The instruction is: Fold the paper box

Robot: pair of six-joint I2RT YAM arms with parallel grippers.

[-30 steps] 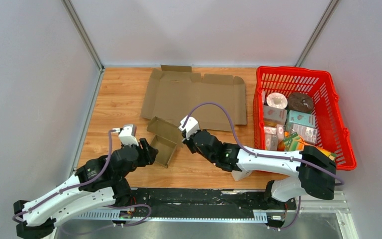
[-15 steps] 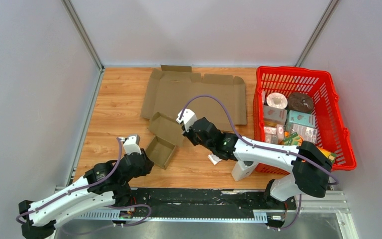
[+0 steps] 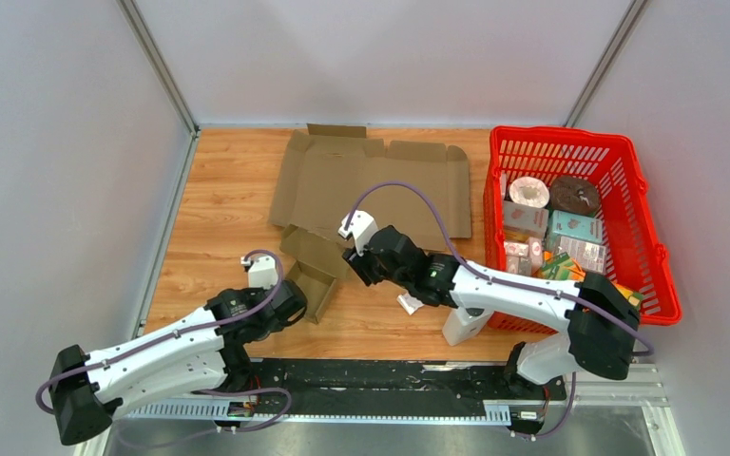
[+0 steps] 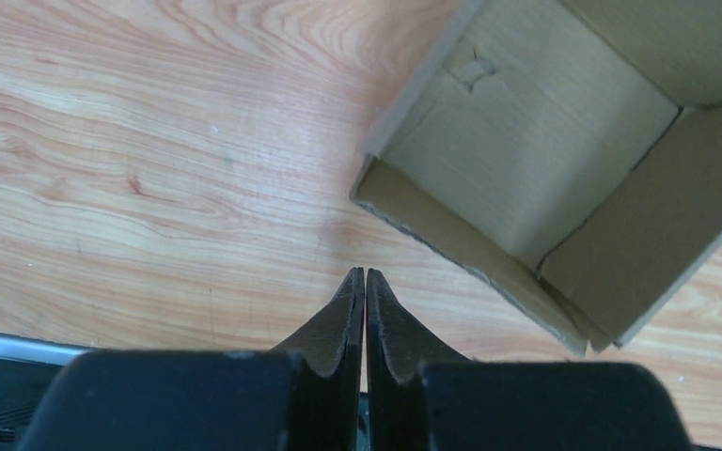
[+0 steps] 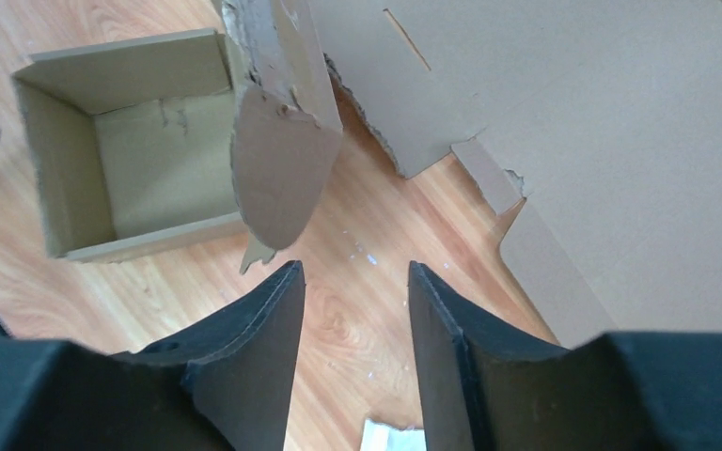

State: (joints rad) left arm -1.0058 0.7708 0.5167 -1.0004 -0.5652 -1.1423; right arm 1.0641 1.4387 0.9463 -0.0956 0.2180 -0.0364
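The small brown paper box [image 3: 310, 287] stands open-topped on the wooden table, its lid flap [image 3: 317, 249] raised at the far side. My left gripper [image 3: 294, 302] sits just near-left of the box, apart from it. In the left wrist view this left gripper [image 4: 365, 274] is shut with nothing between its fingers, and the box [image 4: 545, 160] lies ahead to the right. My right gripper [image 3: 354, 265] hovers at the box's right. In the right wrist view the right gripper [image 5: 354, 268] is open and holds nothing, with the rounded lid flap [image 5: 277, 160] just beyond its left finger.
A large flat cardboard blank [image 3: 371, 185] lies at the back of the table. A red basket [image 3: 627, 180] full of groceries stands at the right. A small white scrap [image 3: 409, 304] lies beside the right arm's white link.
My left gripper came down beside the box and shut. My right gripper opened and released the lid flap. The box shifted slightly.
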